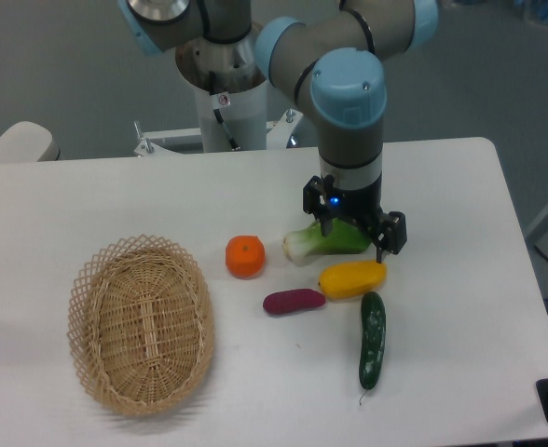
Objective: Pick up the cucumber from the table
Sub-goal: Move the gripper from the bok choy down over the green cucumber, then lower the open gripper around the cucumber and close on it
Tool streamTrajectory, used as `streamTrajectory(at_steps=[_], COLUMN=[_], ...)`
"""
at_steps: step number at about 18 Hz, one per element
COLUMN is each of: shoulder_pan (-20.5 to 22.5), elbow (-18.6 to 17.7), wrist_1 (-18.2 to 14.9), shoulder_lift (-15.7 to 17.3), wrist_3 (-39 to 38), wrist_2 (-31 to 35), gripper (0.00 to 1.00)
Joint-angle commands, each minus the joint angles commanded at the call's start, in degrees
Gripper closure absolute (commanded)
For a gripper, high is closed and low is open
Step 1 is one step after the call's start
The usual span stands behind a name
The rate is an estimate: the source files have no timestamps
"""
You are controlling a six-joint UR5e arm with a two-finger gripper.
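A woven basket [141, 323] sat toward the left edge of the table [88, 200], empty as far as could be seen and probably meant as a drop-off place. Right of it lay an orange [245, 256], then a short purple eggplant [294, 301], a bok choy [322, 241] and a yellow vegetable [352, 278], loosely clustered near the middle of the table, seemingly as distractors. The gripper [355, 226] hung high above the bok choy, its fingers [390, 234] pointed down and spread fairly wide with nothing between them, a posture that suited an approach rather than a grasp. The cucumber [372, 339] lay farther toward the front edge, right of the eggplant and just beyond the yellow vegetable, running roughly front to back with its thin stem tip nearest the front edge. It was apart from the fingers, with the yellow vegetable lying between them, so the pick had not begun.
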Motion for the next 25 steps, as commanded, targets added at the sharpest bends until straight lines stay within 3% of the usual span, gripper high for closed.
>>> streamTrajectory(at_steps=[8, 11, 17, 25], shoulder_pan=[-2.1, -2.8, -1.9, -0.1], elbow=[3.1, 6.0, 12.6, 14.3], wrist_1=[1.4, 1.8, 2.6, 4.4], shoulder_lift=[-6.2, -8.9, -17.5, -22.0], wrist_3=[-16.4, -17.2, -17.1, -12.2], wrist_2=[0.0, -0.4, 0.2, 0.3], gripper=[0.0, 0.0, 0.0, 0.0])
